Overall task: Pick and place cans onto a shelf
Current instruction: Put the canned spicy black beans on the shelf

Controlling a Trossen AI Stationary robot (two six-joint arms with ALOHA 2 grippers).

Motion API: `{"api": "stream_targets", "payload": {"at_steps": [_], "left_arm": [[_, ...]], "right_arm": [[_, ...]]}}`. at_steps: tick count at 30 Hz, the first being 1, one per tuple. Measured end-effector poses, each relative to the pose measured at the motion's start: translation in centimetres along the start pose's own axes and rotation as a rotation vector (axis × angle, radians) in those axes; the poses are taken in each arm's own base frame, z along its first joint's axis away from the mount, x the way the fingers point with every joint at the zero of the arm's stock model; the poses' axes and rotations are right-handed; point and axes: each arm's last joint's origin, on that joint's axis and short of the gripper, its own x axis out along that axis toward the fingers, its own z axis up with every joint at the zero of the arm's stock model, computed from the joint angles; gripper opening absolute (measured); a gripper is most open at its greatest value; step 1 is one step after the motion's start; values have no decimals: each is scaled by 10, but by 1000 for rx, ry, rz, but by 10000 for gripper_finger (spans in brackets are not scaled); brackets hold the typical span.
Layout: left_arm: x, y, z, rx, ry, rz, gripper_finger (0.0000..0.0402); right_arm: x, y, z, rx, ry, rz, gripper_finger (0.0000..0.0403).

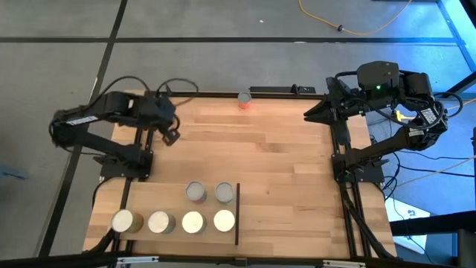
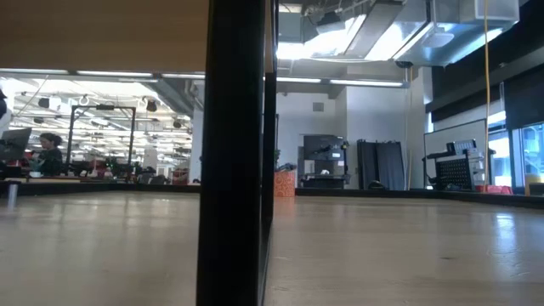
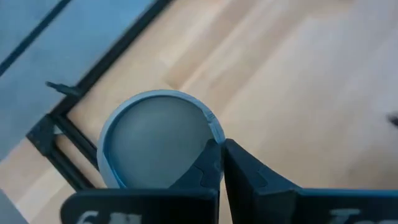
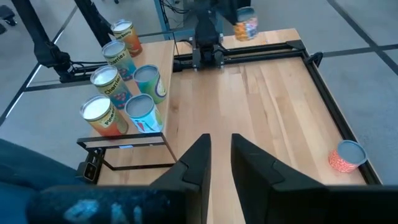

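Grey-topped can (image 3: 158, 146) between the left gripper's (image 3: 222, 163) dark fingers. Orange-red speckled can (image 4: 346, 156) lies beyond the right gripper's (image 4: 219, 151) black fingers; table (image 1: 282, 149) pale plank-patterned wood.

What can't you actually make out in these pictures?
- High view: shelf cans show only tops; labels hidden.
- Low view: black post blocks the middle.
- Left wrist view: grey-topped can, sides hidden; whether left gripper holds it unclear.
- Right wrist view: farthest can beyond right gripper, blurred.

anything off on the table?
One red can stands alone at the table's far edge, apart from the six cans on the shelf. The left gripper holds another can. Nothing tipped or spilled.
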Motion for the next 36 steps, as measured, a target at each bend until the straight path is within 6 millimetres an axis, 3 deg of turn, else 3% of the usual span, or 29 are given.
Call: {"api": "stream_targets", "payload": {"at_steps": [19, 29, 36], "left_arm": [[-67, -43, -62, 260, 181, -432, 0], [-93, -44, -97, 300, 329, -581, 0], [-104, -42, -118, 241, 438, -592, 0]], "right_arm": [[0, 0, 0, 0, 1, 1, 65], [0, 0, 0, 2, 1, 4, 65], [0, 0, 0, 5, 1, 4, 65]]}}
